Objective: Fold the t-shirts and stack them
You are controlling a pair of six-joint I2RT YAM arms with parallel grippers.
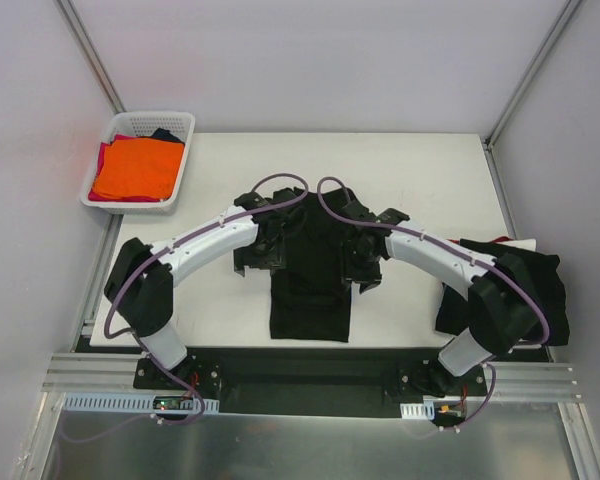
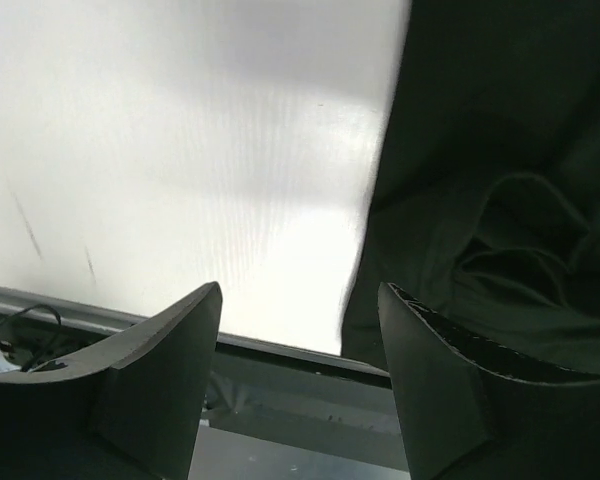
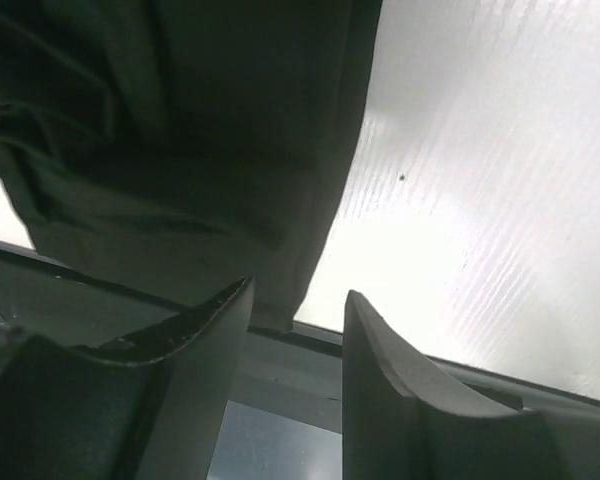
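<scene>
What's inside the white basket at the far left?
A folded orange shirt on top; red cloth and black cloth peek out around it. Whatever lies beneath is covered.

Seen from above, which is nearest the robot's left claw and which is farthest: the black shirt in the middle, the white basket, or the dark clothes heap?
1. black t-shirt: table centre, right beside the left gripper.
2. white basket: far left corner.
3. dark clothes pile: right edge, farthest.

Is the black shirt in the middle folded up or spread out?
Partly folded: the black shirt lies as a long narrow strip on the table.
</scene>
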